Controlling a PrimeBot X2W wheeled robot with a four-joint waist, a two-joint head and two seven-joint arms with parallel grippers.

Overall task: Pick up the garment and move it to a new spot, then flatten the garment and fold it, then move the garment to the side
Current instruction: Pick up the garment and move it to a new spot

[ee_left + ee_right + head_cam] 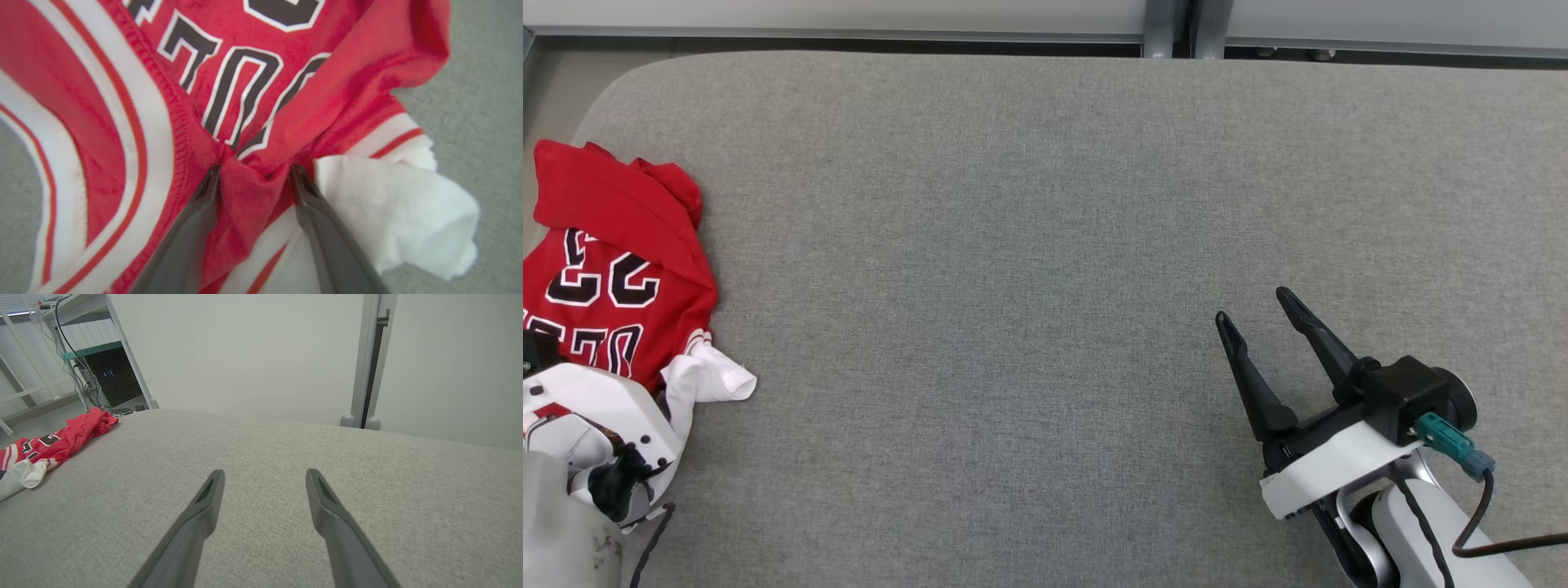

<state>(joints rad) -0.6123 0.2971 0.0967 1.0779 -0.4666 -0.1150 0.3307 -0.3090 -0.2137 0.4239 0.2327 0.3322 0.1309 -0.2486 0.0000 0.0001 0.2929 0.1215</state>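
**Red jersey bunched at table's left edge, left fingers in the cloth, right arm idle**

The garment (613, 261) is a red jersey with black white-edged numerals and letters and red-and-white striped trim. It lies crumpled on the far left of the table (1029, 229), close to the rounded far-left corner. A white sleeve (709, 377) sticks out at its near right side and lies on the grey fabric top.

The left gripper (256, 169) is down on the jersey's near end. In the left wrist view its fingers (192, 228) stand apart with the tips pressed into the cloth. A puckered ridge of red fabric sits between them and touches both inner sides. The jaws are not clamped together, and no firm pinch can be seen. The white sleeve is just beside the right-hand finger in that view. In the head view only the arm's white wrist housing shows, at the lower left over the jersey's near edge.

The right gripper (1252, 304) is well apart from the garment, at the lower right over bare table. Its fingers are spread wide, hold nothing and point up and slightly left.

The right wrist view has the jersey far off to its left. Beyond it are a metal rack (102, 371) with cables, a pale wall and a grey upright post (369, 359) behind the table's far edge.
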